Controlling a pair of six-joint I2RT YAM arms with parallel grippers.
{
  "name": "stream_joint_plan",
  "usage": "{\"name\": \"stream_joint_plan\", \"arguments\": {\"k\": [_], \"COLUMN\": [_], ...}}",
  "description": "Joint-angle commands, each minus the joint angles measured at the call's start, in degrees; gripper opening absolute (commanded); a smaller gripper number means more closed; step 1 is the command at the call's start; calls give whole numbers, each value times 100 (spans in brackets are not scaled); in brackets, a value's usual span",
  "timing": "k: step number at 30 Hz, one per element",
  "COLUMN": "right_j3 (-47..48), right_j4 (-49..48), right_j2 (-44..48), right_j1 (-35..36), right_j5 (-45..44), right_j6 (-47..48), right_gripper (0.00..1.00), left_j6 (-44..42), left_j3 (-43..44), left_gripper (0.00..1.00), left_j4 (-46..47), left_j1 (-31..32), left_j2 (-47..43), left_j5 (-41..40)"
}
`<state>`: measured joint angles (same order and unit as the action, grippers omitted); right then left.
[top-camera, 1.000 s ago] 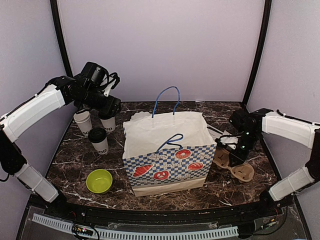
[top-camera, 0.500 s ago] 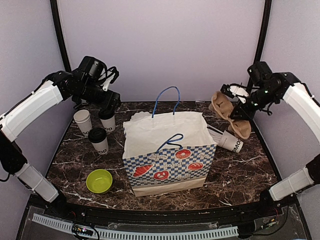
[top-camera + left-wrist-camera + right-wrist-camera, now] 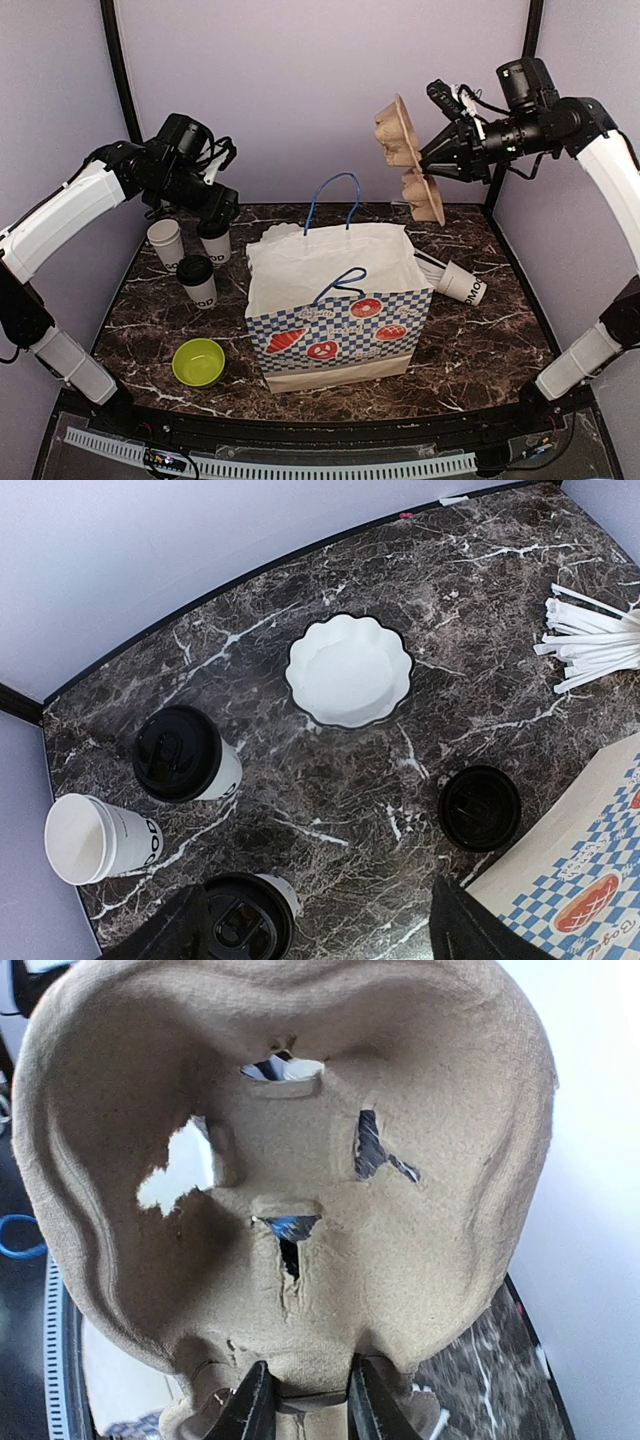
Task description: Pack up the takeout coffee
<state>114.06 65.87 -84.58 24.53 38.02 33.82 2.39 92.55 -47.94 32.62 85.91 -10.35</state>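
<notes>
The brown moulded-fibre cup carrier (image 3: 420,1260) looked rough and matt; the white paper cup with black plastic lid (image 3: 185,755) was smooth; the dark veined tabletop (image 3: 340,780) looked polished

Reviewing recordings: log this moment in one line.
left gripper: open, near lidded cup | right gripper: shut on cardboard carrier, aloft

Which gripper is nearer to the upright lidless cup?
Left. The left gripper hangs above and beside the upright lidless cup; the right gripper is high beyond the bag, gripping the pulp carrier.

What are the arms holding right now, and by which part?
The right gripper pinches a brown cup carrier by its narrow middle, up in the air. The left gripper is open, holding nothing.
</notes>
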Motion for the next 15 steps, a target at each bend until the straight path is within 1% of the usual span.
{"name": "stream_joint_plan", "arguments": {"k": [1,4,8,12,15], "right_j3": [-38,217,54,-242,-215], "right_j4": [-640,-430,-453,-463,-307], "right_j2": [51,-352,-664,-946,-1255], "right_j1": [818,1250,1742,2106,2294], "right_j5": [767,780,469,-184,-642], "right_j6": [-319,-264,-159,25,120], "right_gripper": [24,23,23,22,21], "left_j6": [112,152,144,88,45], "left_j3": [133,117,60,-74,-166], "left_gripper": [78,78,78,78,78], "left_j4": [-237,-234,-234,-193,-162], "left_j1": [-34,-28,-30,-30,-36], "left_j2": [-206,-212,-242,-306,-340], "left_j5": [-84,-83,-132,-189,-230]}}
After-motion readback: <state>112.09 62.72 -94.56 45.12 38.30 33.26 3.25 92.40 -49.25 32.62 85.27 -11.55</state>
